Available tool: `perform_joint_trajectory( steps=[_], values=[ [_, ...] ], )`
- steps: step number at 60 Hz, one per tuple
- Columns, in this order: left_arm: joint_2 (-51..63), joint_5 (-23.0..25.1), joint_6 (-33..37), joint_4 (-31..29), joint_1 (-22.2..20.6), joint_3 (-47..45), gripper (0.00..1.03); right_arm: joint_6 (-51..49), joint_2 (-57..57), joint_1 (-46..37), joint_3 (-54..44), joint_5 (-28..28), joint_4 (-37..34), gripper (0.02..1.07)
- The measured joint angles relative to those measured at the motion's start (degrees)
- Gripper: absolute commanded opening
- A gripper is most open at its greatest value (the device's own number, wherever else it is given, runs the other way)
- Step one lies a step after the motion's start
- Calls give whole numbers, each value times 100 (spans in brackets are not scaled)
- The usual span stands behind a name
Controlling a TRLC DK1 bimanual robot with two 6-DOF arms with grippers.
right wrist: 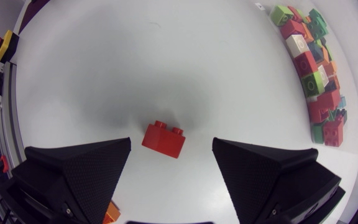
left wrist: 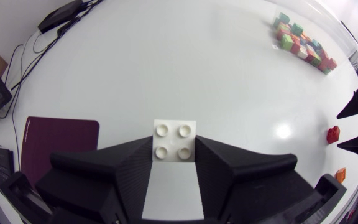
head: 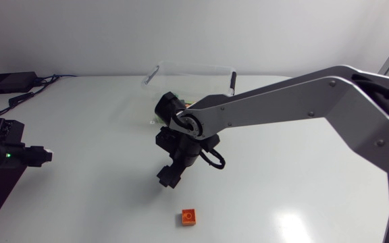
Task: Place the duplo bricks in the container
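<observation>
I am reaching my right arm (head: 296, 98) in from the side and past the middle of the surface (head: 93, 135), and my right gripper (right wrist: 171, 143) is hanging above it with its fingers spread wide. In the right wrist view a red brick (right wrist: 164, 138) is lying flat on the surface in the gap between the two fingers, studs pointing sideways and turned a little askew to them. Neither finger is touching it. In the head view the gripper (head: 170, 174) is covering that brick.

An orange brick (head: 189, 216) is lying on the surface near the gripper, on the side away from the container (head: 194, 69). In the right wrist view it is peeking out just beside one finger (right wrist: 110, 214).

The clear container is sitting at the far edge of the surface, behind my right arm. A heap of mixed bricks (right wrist: 316, 62) is lying in it, well apart from the red brick.

My left arm (head: 5, 145) is staying low at the left edge of the surface. My left gripper (left wrist: 174, 148) is clamping a white brick (left wrist: 174, 138) between its fingertips, one finger pressing on each side, with its four studs facing the camera. From that view the red brick (left wrist: 333, 134) is showing just beside my right gripper's fingers (left wrist: 355, 106).
</observation>
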Motion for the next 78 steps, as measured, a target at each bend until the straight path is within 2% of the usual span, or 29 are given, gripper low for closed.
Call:
perform_joint_trajectory(
  steps=[5,13,23,36,53,72,78],
  values=[
    [-184,120,4,-55,-179,0,34,103,118,63,144,-4,-9,90],
    [-378,223,2,-94,-592,48,34,175,306,111,284,-17,-17,58],
    [-389,225,-2,-275,-1165,481,34,256,402,103,295,4,-164,33],
    [-323,223,-50,-319,-2076,1266,34,267,339,-7,295,22,-304,33],
    [870,230,-245,-334,-3136,2872,36,267,-520,-494,304,24,-520,33],
    [2028,240,-466,-459,-3838,4253,37,271,-1233,-1379,1152,24,-581,33],
    [2343,243,-544,-461,-4017,4725,37,293,-1261,-1578,1416,28,-308,33]
  ],
)
